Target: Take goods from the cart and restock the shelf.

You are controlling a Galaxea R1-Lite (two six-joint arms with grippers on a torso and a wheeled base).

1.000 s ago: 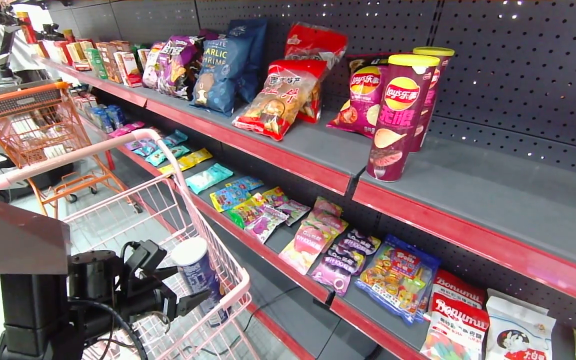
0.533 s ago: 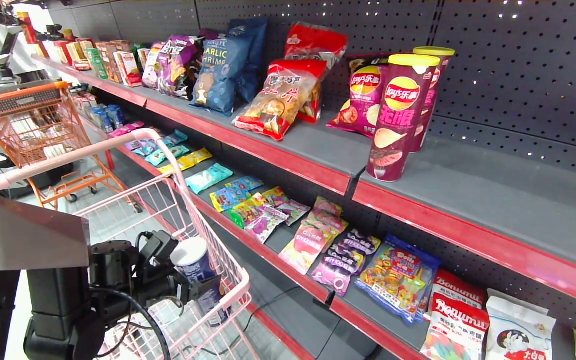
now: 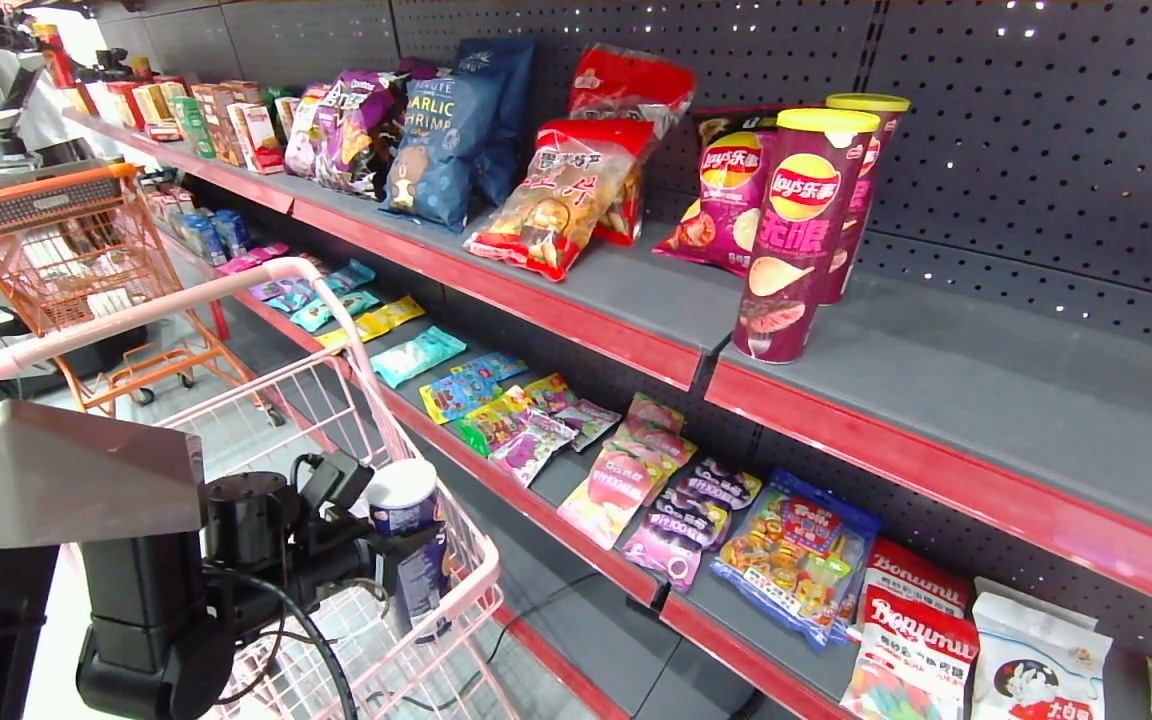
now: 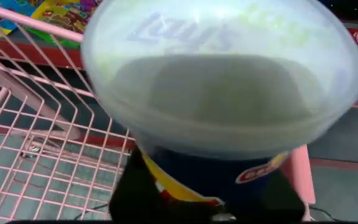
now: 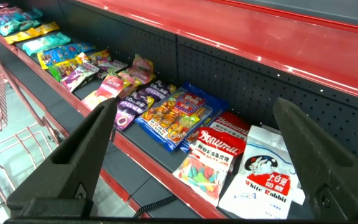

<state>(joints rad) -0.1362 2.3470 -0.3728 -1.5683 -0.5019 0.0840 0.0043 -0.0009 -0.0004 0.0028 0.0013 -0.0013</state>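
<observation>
At the lower left of the head view, the left gripper (image 3: 414, 568) is clamped round a white-lidded blue can (image 3: 404, 498), which stands upright in the pink cart (image 3: 481, 580). The right gripper (image 5: 194, 109) hangs with its jaws spread wide before the candy bags (image 5: 166, 115) on the lower shelf. Farther off, at upper right, two purple cans (image 3: 798, 230) stand on the upper shelf (image 3: 986, 390).

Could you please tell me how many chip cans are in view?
3. Two purple cans stand on the top shelf, front can just ahead of rear can. A blue can is in the pink cart, held by the left gripper. Others may be hidden.
</observation>
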